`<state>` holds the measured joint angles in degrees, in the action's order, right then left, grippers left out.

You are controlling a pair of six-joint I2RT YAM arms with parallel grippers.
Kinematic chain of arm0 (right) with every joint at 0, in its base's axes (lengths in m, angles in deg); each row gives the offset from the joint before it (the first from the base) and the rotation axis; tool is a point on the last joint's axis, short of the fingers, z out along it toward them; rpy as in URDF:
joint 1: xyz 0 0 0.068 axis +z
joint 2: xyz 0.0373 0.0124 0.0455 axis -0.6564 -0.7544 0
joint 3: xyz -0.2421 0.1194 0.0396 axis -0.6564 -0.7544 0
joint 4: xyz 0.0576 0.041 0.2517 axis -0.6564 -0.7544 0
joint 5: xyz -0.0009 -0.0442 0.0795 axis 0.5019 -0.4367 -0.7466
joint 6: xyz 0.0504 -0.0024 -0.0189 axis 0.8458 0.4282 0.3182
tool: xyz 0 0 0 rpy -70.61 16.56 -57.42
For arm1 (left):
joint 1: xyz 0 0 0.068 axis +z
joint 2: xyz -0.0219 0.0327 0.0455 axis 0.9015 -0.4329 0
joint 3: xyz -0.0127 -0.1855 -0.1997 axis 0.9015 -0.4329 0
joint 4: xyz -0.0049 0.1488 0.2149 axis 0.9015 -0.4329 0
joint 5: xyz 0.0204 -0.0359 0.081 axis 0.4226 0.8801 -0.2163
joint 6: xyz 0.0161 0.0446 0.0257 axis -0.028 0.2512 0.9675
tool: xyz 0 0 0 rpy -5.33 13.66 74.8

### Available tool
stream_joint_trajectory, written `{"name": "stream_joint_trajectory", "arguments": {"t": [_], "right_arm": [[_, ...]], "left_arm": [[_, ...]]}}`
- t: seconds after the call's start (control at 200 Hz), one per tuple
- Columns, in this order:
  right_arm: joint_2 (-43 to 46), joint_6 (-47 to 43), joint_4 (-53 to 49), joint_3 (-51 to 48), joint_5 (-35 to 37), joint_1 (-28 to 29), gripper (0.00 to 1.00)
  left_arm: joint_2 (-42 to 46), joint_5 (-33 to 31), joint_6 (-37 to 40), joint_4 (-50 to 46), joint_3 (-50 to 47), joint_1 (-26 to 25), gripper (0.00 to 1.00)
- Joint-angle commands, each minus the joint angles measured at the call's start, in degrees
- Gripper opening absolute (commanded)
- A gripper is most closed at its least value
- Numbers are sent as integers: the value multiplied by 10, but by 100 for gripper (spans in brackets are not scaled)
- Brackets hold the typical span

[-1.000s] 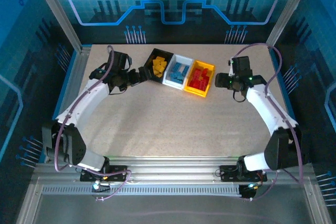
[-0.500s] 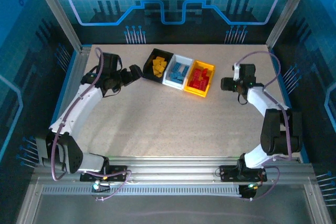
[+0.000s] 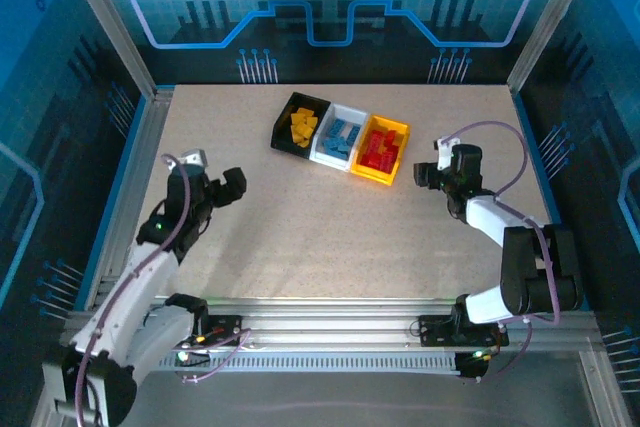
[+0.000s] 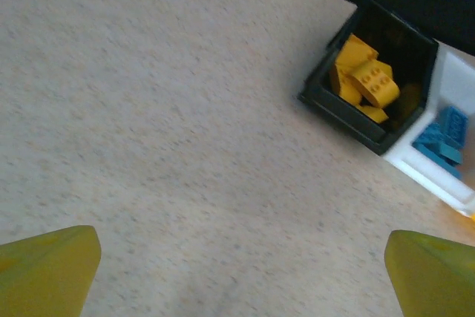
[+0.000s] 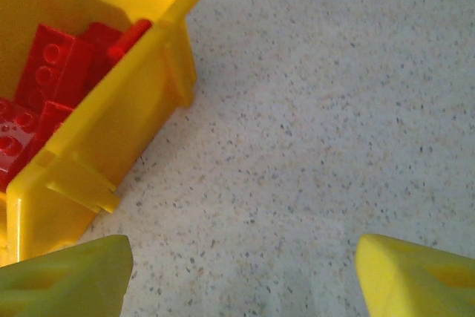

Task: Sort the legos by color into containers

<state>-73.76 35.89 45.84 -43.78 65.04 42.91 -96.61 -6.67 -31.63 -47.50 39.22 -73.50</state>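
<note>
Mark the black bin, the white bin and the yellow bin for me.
black bin (image 4: 345, 122), left wrist view, on its near outer wall.
white bin (image 4: 427, 178), left wrist view, on its near wall.
yellow bin (image 5: 111, 131), right wrist view, on its outer side wall.

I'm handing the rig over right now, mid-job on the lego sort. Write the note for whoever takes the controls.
Grippers: the left gripper is open and empty over bare table, short of the black bin. The right gripper is open and empty beside the yellow bin.
Bins: the black bin, white bin and yellow bin stand in a row at the far middle of the table.
Done: yellow bricks in the black bin, blue bricks in the white bin, red bricks in the yellow bin.
Left: every brick I can see sits in a bin, so sorting looks finished. Confirm, then park the arms.
</note>
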Motion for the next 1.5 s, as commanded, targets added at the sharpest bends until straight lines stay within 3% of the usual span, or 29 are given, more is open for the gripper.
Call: {"name": "stream_joint_trajectory", "arguments": {"t": [0.0,0.115,0.26,0.695,1.326,1.496], "right_arm": [[3,-16,73,-21,-1,15,80],[-4,-29,97,-32,1,25,80],[-8,-38,117,-48,11,38,81],[-32,-34,163,-59,23,35,82],[-33,-29,163,-59,-14,19,90],[-33,-28,159,-58,-15,19,92]], "left_arm": [[40,-95,66,96,-59,5,99],[65,-119,95,151,-101,7,99],[35,-145,139,262,-150,11,99],[-192,-138,184,505,-172,28,99],[-385,-56,213,665,-135,46,99],[-393,-39,210,673,-136,52,99]]}}
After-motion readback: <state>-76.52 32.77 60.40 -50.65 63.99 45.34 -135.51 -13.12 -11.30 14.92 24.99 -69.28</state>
